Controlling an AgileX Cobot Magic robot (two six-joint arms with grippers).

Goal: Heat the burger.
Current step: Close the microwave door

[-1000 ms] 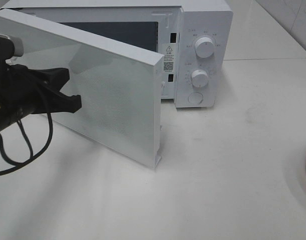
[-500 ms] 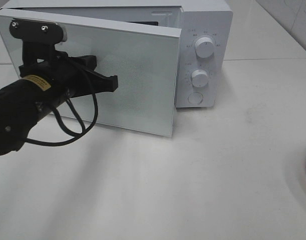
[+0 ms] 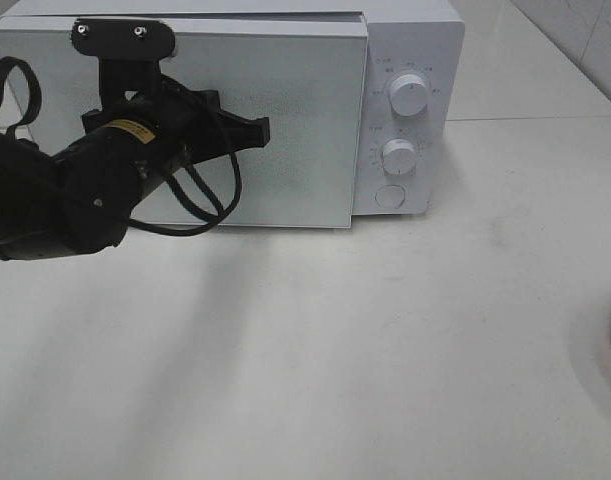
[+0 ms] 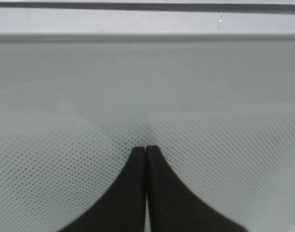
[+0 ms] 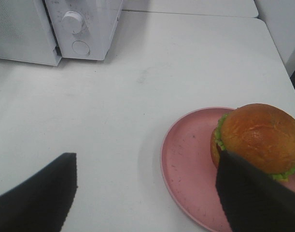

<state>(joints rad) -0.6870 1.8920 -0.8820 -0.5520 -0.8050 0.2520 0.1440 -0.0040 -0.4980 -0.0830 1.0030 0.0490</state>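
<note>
On the pink plate (image 5: pixel 186 169), well apart from the microwave (image 3: pixel 405 60), sits the burger (image 5: pixel 258 137), off to one side of the right tool (image 5: pixel 147 188), its fingers spread wide. Left tool (image 4: pixel 146 154), fingers pressed together, is up against the microwave door (image 3: pixel 295 130), which is still slightly ajar. Right arm's clearly nearer; the burger lies to one finger's side.

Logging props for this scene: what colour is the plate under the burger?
Pink; the plate under the burger shows best in the right wrist view.
</note>
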